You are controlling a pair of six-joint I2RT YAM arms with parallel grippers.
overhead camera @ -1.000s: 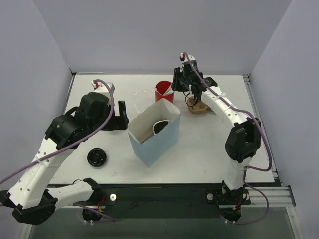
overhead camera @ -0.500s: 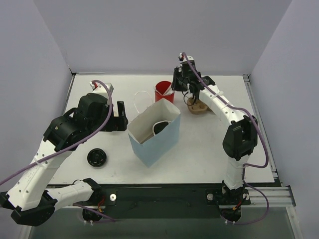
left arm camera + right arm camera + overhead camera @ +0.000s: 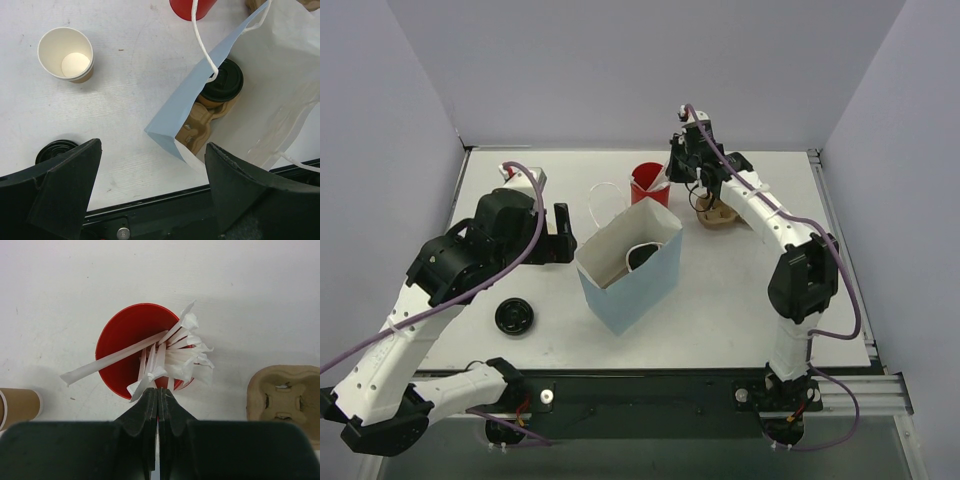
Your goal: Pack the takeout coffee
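Since a second ago the right gripper (image 3: 158,391) has drawn its two fingers fully together and edged a little toward the back left; its closed tips now sit at the near rim of the tall red plastic cup (image 3: 125,355), right against the bundle of white paper-wrapped stirrers (image 3: 177,357). Whether a stirrer is pinched between them cannot be told. The left gripper (image 3: 155,200) has barely shifted and gapes wide, holding nothing.

The takeout coffee (image 3: 222,80), a small kraft-brown paper cup under a black plastic lid, stands upright in a moulded brown pulp carrier (image 3: 197,127) inside the pale blue paper bag with white cord handles (image 3: 180,112), as before. In the left wrist view it lies ahead of the open fingers, toward the right-hand one, clear of both. It is well apart from the right gripper, which is past the bag's far side
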